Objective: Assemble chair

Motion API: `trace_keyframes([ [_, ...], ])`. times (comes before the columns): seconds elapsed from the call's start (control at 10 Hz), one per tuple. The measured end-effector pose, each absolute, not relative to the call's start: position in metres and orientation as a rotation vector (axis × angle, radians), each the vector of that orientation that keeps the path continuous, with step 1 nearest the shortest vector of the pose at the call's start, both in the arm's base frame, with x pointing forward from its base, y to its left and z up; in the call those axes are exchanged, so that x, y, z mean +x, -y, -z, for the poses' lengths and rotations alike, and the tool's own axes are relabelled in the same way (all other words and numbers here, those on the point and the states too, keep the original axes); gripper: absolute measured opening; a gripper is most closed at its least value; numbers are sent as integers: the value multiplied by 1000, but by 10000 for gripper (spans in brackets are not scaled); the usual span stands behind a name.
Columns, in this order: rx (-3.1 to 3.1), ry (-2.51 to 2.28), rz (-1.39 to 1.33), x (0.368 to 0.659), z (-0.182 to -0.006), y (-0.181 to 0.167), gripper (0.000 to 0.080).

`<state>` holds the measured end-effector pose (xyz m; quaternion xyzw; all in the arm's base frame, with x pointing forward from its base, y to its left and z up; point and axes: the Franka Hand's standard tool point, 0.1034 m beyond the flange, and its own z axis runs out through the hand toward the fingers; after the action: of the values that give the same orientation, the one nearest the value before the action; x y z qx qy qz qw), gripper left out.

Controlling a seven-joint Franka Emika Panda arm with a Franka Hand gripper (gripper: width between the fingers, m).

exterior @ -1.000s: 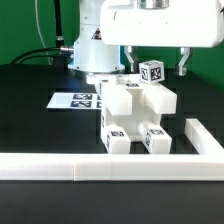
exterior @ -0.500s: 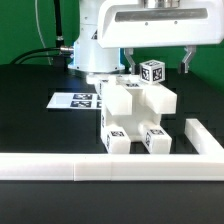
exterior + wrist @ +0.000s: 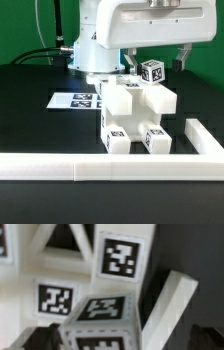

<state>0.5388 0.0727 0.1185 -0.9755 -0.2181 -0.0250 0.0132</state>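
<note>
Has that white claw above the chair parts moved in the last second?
Yes. In the exterior view the gripper, open and holding nothing, has turned a lot above the chair, which stayed put.

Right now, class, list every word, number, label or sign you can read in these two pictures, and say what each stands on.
Words, brands, numbers: none in either view.
chair parts: only black-and-white square tags, block patterns with no letters or digits.
marker board: printed patterns of the same kind, too small to make out.
</note>
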Motion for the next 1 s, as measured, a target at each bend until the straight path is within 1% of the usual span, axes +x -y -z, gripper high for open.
trace_keyframes([
  [0.5,-2786,1449,45,536,-120,-86,649],
  [1.0,-2536,1888,15,536,-119,-79,649],
])
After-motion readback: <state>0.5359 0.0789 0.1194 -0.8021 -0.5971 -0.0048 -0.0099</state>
